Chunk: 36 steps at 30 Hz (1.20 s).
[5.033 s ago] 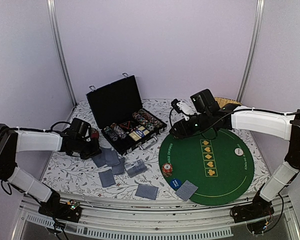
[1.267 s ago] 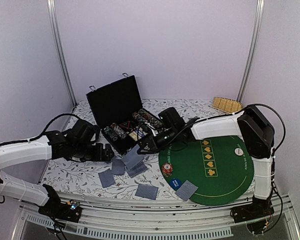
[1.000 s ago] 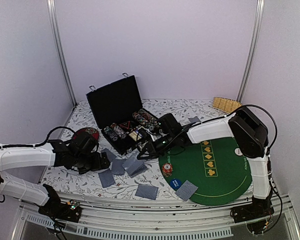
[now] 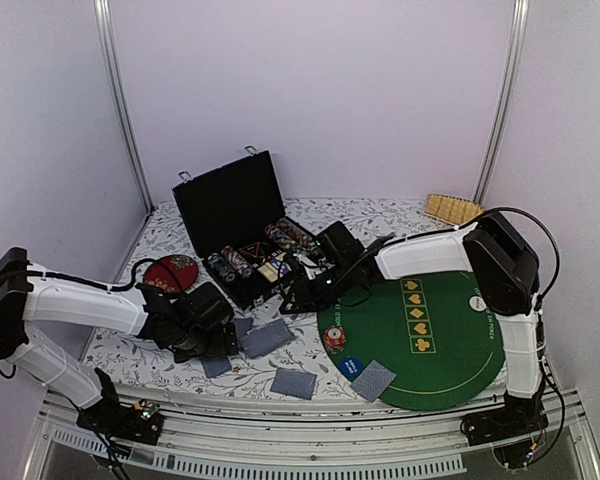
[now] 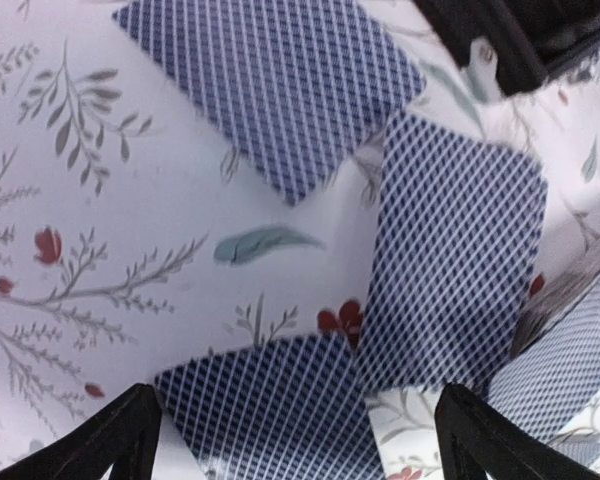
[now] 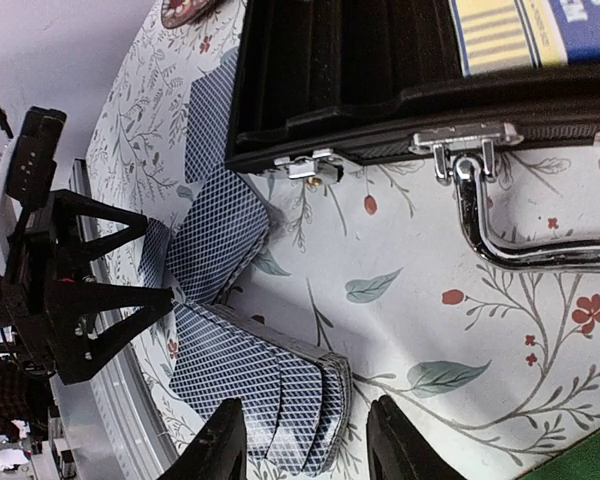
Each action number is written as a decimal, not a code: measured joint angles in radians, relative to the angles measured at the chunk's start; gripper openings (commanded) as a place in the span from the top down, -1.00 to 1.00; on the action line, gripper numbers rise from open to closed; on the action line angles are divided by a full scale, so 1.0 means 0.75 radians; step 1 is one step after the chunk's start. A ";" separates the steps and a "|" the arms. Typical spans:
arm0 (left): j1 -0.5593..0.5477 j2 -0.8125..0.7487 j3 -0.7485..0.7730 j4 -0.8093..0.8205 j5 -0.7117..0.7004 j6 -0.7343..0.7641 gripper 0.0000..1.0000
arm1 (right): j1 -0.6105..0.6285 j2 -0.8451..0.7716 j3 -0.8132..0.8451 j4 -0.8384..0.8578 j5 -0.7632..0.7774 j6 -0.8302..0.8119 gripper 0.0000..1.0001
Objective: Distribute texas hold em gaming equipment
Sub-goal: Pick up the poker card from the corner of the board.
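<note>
Since a second ago my right gripper has let go; card stack lies fanned just off its parted jaws. My left gripper, spread wide, hovers above loose cards: pinch one edge only.

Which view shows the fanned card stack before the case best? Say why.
Right wrist: the fanned stack lies close up, its layered edges plain. The top view gives only a small grey-blue patch. The left wrist view shows loose cards; I cannot tell whether the stack is among them.
</note>
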 measured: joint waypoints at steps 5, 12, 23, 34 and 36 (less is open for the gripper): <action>-0.084 0.054 0.046 -0.105 -0.053 -0.063 -0.97 | 0.000 -0.063 0.001 -0.016 0.019 -0.036 0.12; -0.130 0.137 0.102 -0.167 -0.113 -0.113 -0.92 | 0.000 -0.070 0.001 -0.026 0.018 -0.057 0.12; -0.132 -0.011 -0.043 -0.104 -0.128 -0.144 -0.14 | 0.000 -0.070 0.001 -0.030 0.018 -0.072 0.12; -0.132 -0.050 -0.073 -0.122 -0.124 -0.156 0.64 | 0.000 -0.070 0.001 -0.030 0.018 -0.082 0.12; -0.132 -0.050 -0.067 -0.138 -0.115 -0.151 0.96 | 0.000 -0.070 0.001 -0.031 0.018 -0.083 0.12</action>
